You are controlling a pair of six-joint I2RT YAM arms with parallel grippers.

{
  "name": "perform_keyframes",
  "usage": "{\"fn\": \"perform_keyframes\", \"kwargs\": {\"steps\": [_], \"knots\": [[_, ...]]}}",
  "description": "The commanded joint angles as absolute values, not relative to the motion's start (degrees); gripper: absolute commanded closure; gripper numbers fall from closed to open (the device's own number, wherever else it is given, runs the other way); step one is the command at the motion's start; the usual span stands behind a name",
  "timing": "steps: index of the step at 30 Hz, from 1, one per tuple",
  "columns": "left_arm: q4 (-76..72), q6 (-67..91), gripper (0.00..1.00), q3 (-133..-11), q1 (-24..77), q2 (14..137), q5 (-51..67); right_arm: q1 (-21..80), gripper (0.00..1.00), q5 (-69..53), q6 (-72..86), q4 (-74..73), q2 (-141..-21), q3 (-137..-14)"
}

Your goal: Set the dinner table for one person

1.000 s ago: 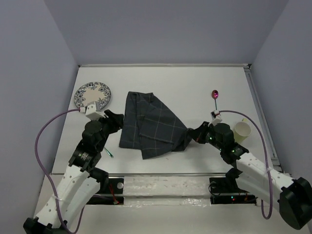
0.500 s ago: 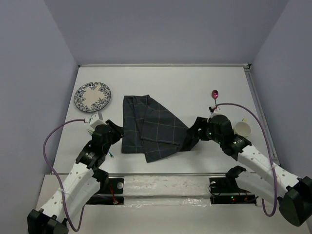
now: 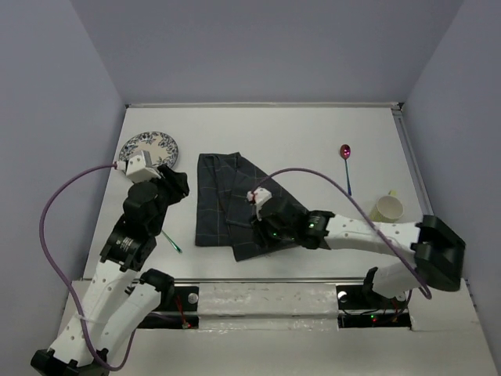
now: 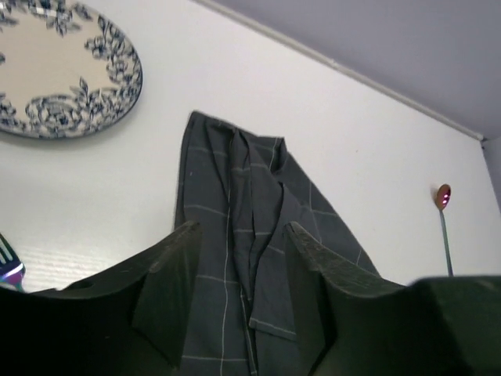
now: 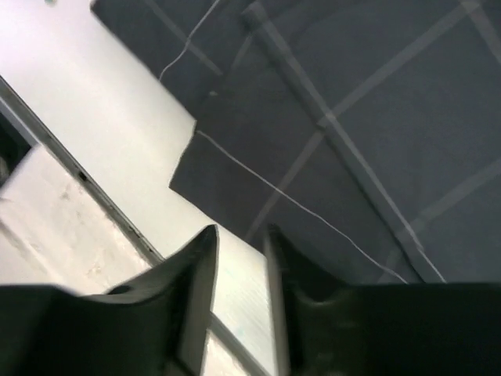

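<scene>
The left gripper (image 4: 243, 229) hangs half open and empty over the white desk (image 3: 313, 141), which fills the middle of the frame; the right gripper (image 5: 239, 235) shows only a narrow gap, holding nothing, above the checked cloth (image 3: 219, 196) (lower centre); a second ago it sat at the cloth's right corner, and the left gripper was lower, farther from the plate (image 3: 149, 149).

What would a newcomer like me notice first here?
Probably the dark checked cloth lying rumpled in the middle of the white table, with the right gripper reaching in low over its near edge. Next, the blue-patterned plate at far left and a pink spoon at right.
</scene>
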State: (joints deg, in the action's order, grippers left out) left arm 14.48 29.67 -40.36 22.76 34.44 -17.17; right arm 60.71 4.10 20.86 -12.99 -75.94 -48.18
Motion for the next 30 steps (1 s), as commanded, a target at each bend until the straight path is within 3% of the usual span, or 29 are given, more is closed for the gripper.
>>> {"fn": "perform_keyframes", "kwargs": {"steps": [1, 4, 16, 18, 19, 21, 30], "knots": [[14.86, 20.13, 0.38, -44.65, 22.76, 32.88, -17.84, 68.38, 0.58, 8.96, 16.17, -12.74, -88.92, -57.11], [14.68, 21.09, 0.34, -42.2, 22.76, 30.42, -16.7, 72.15, 0.46, 12.38, 16.08, -16.42, -97.17, -63.27], [16.7, 28.82, 0.38, -37.09, 22.76, 27.25, -14.59, 75.84, 0.48, 12.57, 18.89, -20.13, -108.72, -70.49], [17.4, 31.02, 0.42, -36.48, 22.76, 27.51, -14.68, 75.85, 0.57, 13.71, 19.16, -20.91, -109.94, -71.01], [17.58, 32.07, 0.44, -36.21, 22.68, 27.6, -14.85, 76.37, 0.74, 15.45, 19.77, -21.53, -110.21, -71.19], [17.75, 35.57, 0.47, -35.16, 22.76, 27.6, -14.59, 76.38, 1.0, 17.39, 20.65, -22.15, -109.34, -71.45], [14.42, 47.19, 0.58, -26.89, 22.68, 30.76, -5.11, 73.56, 1.0, 27.59, 19.52, -20.66, -96.69, -70.93]]}}
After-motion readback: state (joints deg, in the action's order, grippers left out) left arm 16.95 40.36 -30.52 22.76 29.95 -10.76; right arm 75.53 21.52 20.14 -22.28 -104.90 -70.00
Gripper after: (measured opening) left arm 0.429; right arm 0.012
